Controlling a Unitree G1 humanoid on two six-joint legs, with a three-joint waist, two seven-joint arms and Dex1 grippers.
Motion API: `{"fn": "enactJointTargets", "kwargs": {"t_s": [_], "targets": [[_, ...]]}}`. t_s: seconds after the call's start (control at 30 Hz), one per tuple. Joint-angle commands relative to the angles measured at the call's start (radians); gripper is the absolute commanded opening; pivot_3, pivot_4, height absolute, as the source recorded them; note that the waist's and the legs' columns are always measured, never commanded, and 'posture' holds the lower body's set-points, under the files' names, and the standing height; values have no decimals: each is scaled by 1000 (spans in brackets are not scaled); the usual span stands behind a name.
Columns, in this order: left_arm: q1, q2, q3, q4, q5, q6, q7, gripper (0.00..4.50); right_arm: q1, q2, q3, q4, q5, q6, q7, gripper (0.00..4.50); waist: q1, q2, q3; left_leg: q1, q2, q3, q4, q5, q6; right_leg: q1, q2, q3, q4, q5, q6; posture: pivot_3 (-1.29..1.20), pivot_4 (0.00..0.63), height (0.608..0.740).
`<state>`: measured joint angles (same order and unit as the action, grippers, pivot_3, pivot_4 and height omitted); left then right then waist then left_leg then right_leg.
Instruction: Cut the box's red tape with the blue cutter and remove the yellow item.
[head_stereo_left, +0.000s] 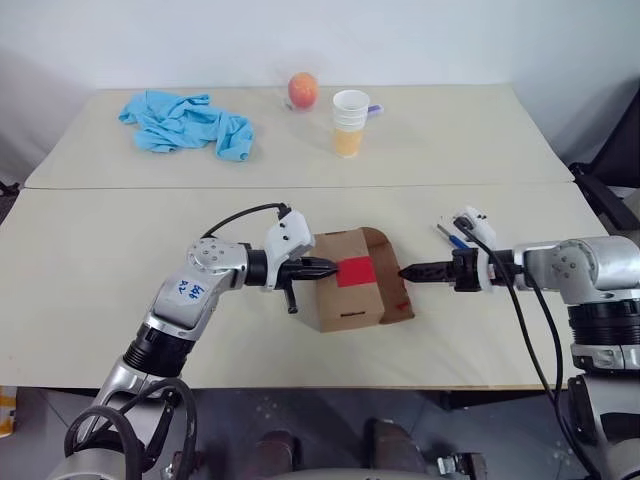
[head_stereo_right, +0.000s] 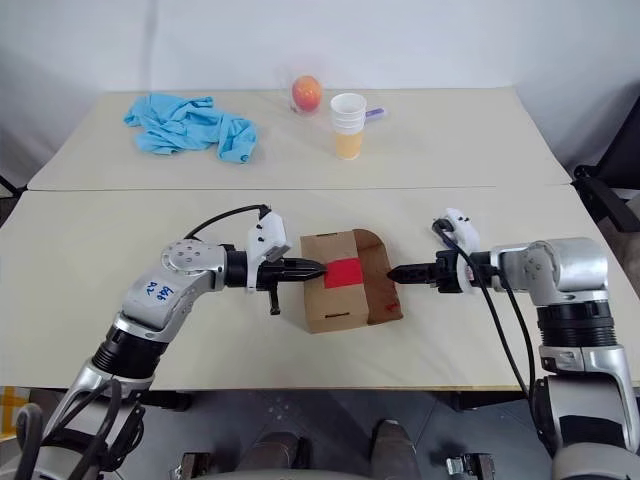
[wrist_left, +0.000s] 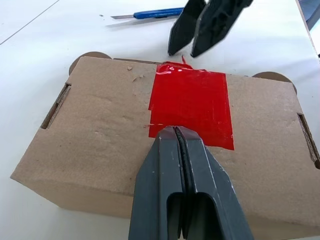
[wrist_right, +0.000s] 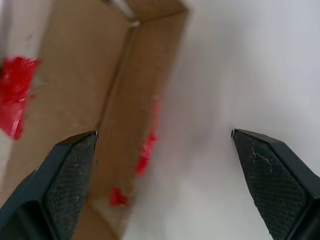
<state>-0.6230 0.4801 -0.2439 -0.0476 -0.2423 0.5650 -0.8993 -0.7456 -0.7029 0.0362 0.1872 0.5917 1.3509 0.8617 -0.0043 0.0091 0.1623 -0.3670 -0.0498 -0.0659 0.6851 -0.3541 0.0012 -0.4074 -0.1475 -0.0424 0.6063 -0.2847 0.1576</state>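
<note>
**Box between both grippers, cutter lying behind the right arm**

On the near table (head_stereo_left: 90, 300), the brown cardboard box (head_stereo_left: 335, 300) sits near the middle, well back from the front edge, with bare tabletop open in front of it and to both sides beyond the arms. The red tape (head_stereo_left: 355, 271) lies on its top face; in the left wrist view its far edge looks torn and ragged. A flap (head_stereo_left: 390, 280) on the box's right side stands open, with red scraps stuck on its inner face. What is inside the box cannot be told.

The left gripper (head_stereo_left: 325, 268) has its jaws pressed together, empty, tips resting at the near edge of the tape. The right gripper (head_stereo_left: 408, 271) comes in from the opposite side, its jaws spread wide and holding nothing, tips just beside the open flap.

The blue cutter (head_stereo_left: 452, 236) lies flat on the table just behind the right wrist, apart from the box.

Across the seam, on the far table, are a stack of paper cups (head_stereo_left: 349, 122), a round orange-red fruit (head_stereo_left: 302, 90) near the back edge, and a crumpled light-blue cloth (head_stereo_left: 187, 124) to the left, all well apart from the box.
</note>
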Motion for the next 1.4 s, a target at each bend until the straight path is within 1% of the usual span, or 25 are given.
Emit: {"fn": "enactJointTargets", "kwargs": {"t_s": [0.03, 0.1, 0.2, 0.4, 0.53, 0.63, 0.67, 0.77, 0.8, 1.03, 1.1, 1.27, 1.33, 1.4], "targets": [[31, 6, -27, 39, 29, 26, 9, 0, -1, 31, 84, -12, 21, -5, 68, 3873, 0, 0, 0, 0, 0, 0, 0, 0, 0, 0, 0, 0, 0, 0, 0, 0, 150, 740], [34, 5, -27, 35, 28, 27, 10, 0, -12, 53, 112, -4, 12, -11, 74, 3259, 0, 0, 0, 0, 0, 0, 0, 0, 0, 0, 0, 0, 0, 0, 0, 0, 150, 740], [36, 5, -27, 32, 27, 29, 10, 0, -32, 80, 139, 35, -7, -26, 80, 2205, 1, 0, 0, 0, 0, 0, 0, 0, 0, 0, 0, 0, 0, 0, 0, 0, 150, 740], [39, 7, -26, 27, 27, 29, 8, 0, -108, 142, 184, 195, -64, -88, 111, 2205, -5, 0, 0, 1, 0, 0, 0, 1, -1, 0, 0, 0, 0, 0, 0, 0, 150, 740], [40, 8, -27, 26, 29, 27, 7, 0, -140, 159, 242, 261, -112, -127, 150, 2205, -19, -1, 0, 3, 1, 0, 0, 2, -3, 0, 0, 0, 0, 0, 0, 0, 150, 740], [40, 10, -23, 22, 28, 28, 10, 0, -150, 155, 279, 298, -153, -152, 167, 1591, -22, -1, 0, 7, 1, 0, -1, 3, -4, 4, 0, 0, 1, 0, 0, 0, 150, 740], [40, 12, -21, 22, 28, 27, 10, 0, -152, 152, 286, 303, -163, -158, 173, 1307, -22, -1, 0, 9, 1, 0, -2, 3, -4, 6, 0, 0, 0, 0, 0, 0, 150, 740], [46, 19, -16, 22, 28, 22, 6, 0, -165, 144, 281, 323, -187, -165, 174, 237, -22, -1, 0, 11, 1, 0, -3, 3, -4, 8, 0, 0, 0, 0, -1, 0, 150, 740], [49, 20, -15, 21, 28, 19, 5, 0, -167, 141, 279, 326, -191, -168, 174, 18, -21, -1, 0, 11, 1, 0, -3, 3, -4, 8, 0, 0, 0, 0, -1, 0, 150, 740], [51, 8, -24, 33, 28, 0, -4, 0, -173, 90, 235, 273, -183, -117, 158, 18, -18, 0, 0, 11, 1, -1, -3, 3, -4, 8, -1, 0, -2, 0, -1, 0, 150, 740], [47, -3, -31, 45, 31, -11, -5, 0, -176, 72, 216, 246, -171, -84, 154, 18, -9, 0, 0, 11, 1, -1, -3, 3, -3, 8, -1, 0, -2, 0, -1, 0, 150, 740], [17, -72, -54, 115, 50, -75, 11, 0, -204, -33, 198, 174, -156, -5, 162, 18, 31, 1, 1, 7, -2, -4, -3, 3, -2, 7, -2, -1, -5, 0, 0, 0, 150, 740], [-6, -120, -65, 161, 59, -112, 27, 0, -231, -81, 195, 157, -151, 30, 161, 18, 37, 2, 1, 4, -4, -5, -3, 2, -1, 7, -3, -2, -7, 0, 0, 0, 150, 740], [-26, -163, -75, 201, 67, -144, 40, 0, -257, -120, 197, 141, -146, 62, 164, 18, 43, 1, 1, -4, -6, -6, -1, 3, 0, 1, -4, -2, -6, 1, 1, 0, 150, 740]]}}
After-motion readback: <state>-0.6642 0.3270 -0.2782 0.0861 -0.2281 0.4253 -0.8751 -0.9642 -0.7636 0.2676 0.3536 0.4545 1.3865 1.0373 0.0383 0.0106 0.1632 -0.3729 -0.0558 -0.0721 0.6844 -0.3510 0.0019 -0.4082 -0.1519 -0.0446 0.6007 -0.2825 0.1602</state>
